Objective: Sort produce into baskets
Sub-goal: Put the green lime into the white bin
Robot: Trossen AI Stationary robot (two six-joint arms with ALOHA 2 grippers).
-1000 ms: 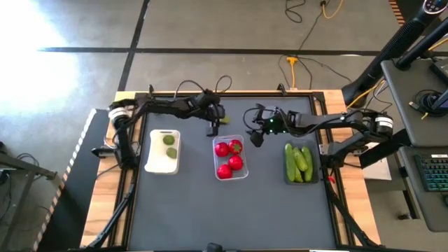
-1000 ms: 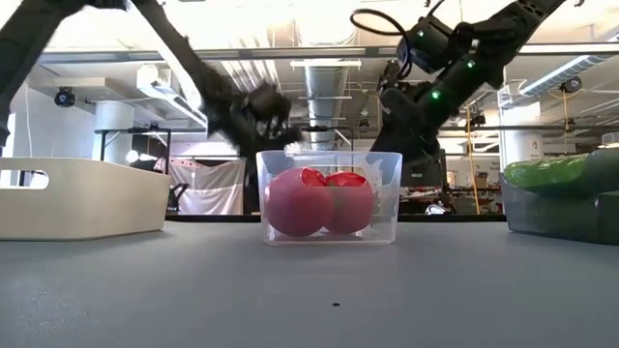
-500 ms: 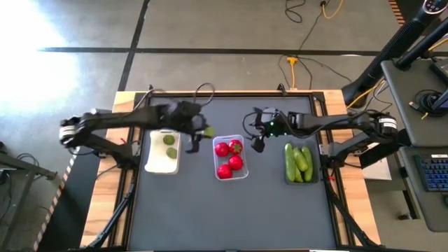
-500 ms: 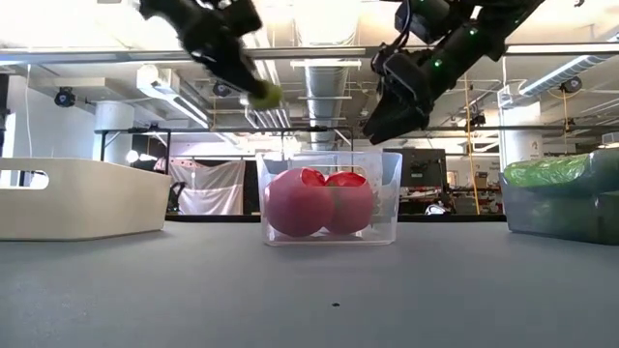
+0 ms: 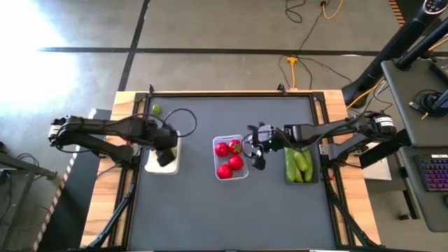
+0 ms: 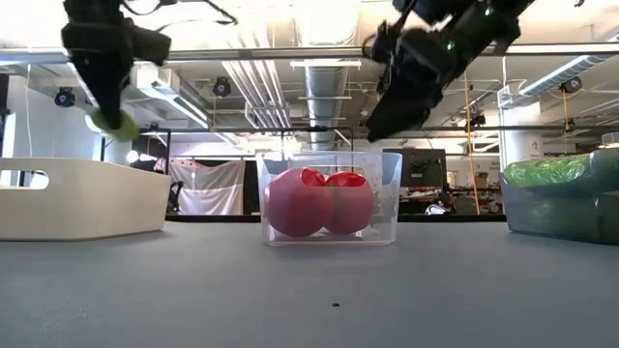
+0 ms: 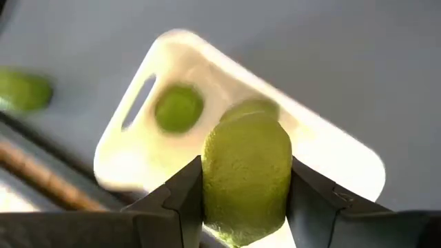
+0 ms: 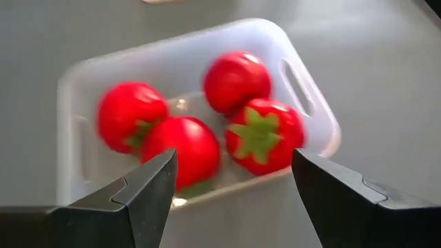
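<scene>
1. Left wrist view: left gripper (image 7: 244,207) clamped on a lime (image 7: 246,176), held directly above the white tray (image 7: 344,162) for release there.
2. Inside the tray: two more limes, apparently; one stray lime (image 5: 157,109) on the table beyond.
3. Right gripper (image 8: 231,196) spread wide, empty, over the clear tray (image 8: 313,110) of red fruits (image 8: 265,134).
4. Cucumbers (image 5: 298,162) already in the dark tray.
</scene>
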